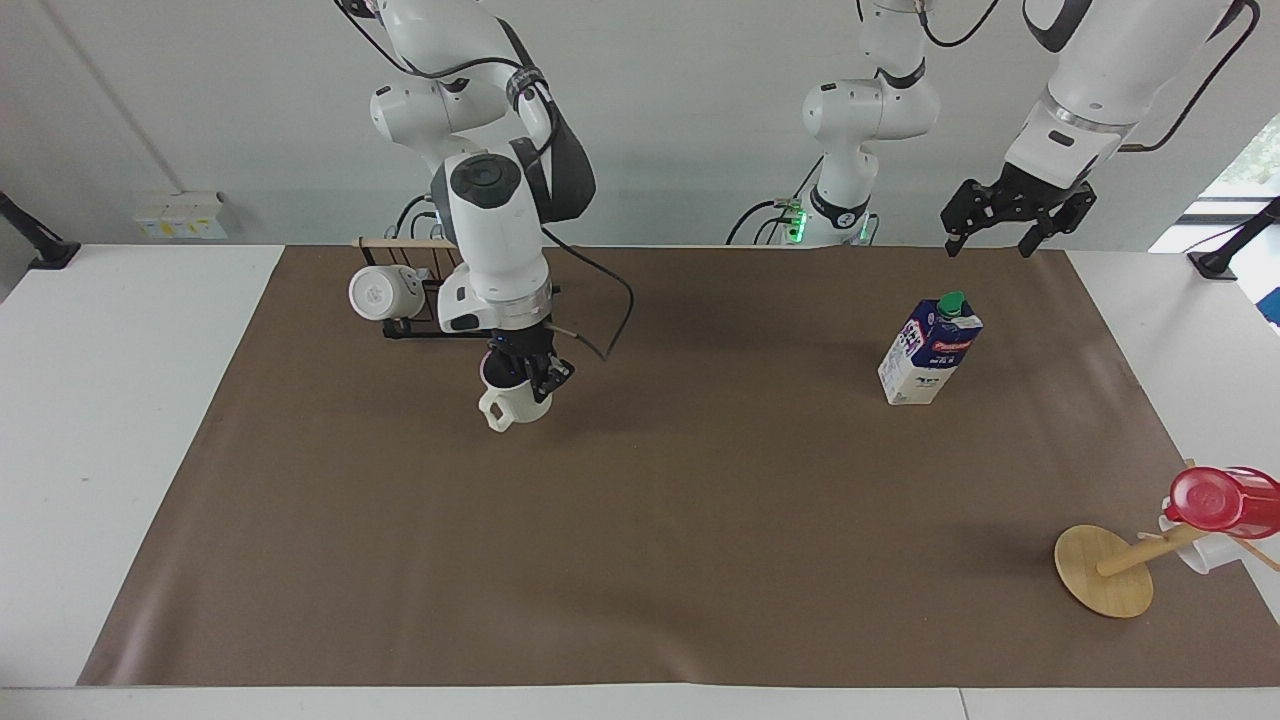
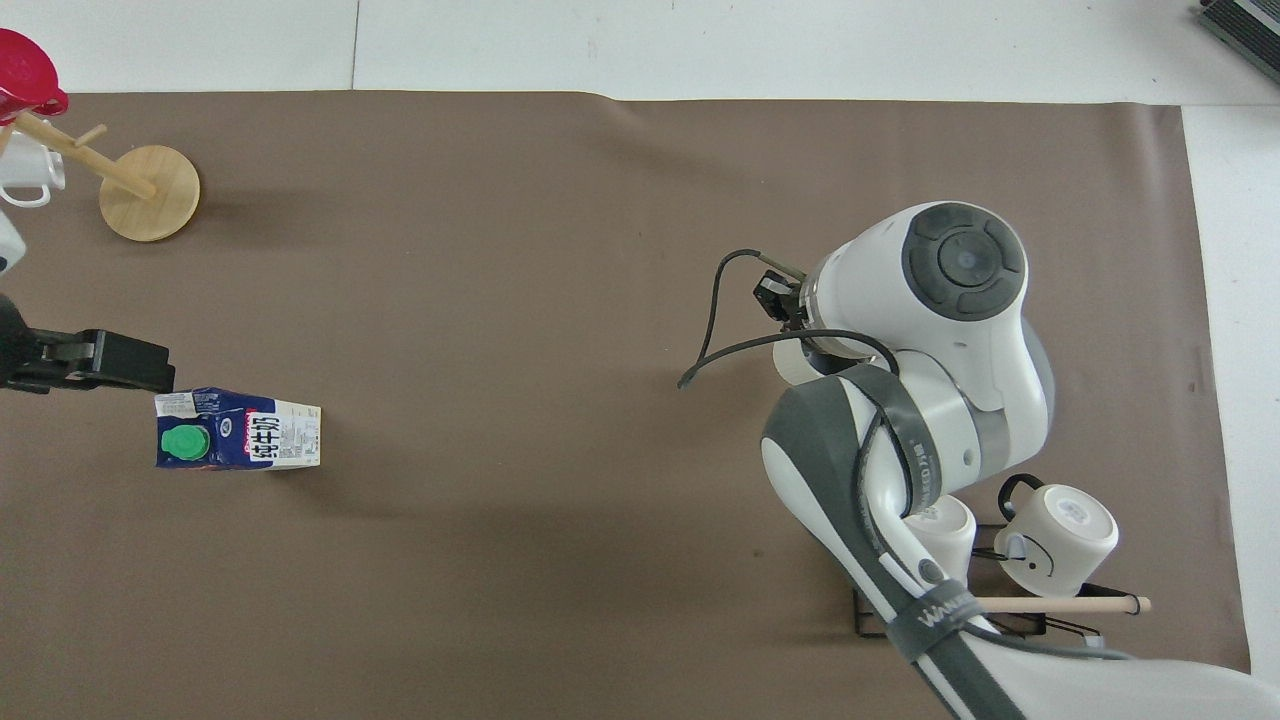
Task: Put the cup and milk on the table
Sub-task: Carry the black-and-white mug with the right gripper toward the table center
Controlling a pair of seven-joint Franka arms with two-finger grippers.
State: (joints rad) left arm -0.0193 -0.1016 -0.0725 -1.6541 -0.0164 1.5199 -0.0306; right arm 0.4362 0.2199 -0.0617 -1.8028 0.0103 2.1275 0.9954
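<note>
The cream cup hangs upright, handle outward, low over the brown sheet of the table. My right gripper is shut on its rim from above. In the overhead view the right arm's wrist covers nearly all of the cup, leaving a sliver. The blue-and-white milk stands upright on the sheet toward the left arm's end, green cap up. My left gripper waits open in the air above the sheet near the milk, holding nothing.
A black wire rack holding two white mugs stands near the right arm's base. An upright wooden mug tree with a red cup and a white mug stands at the left arm's end, farther from the robots.
</note>
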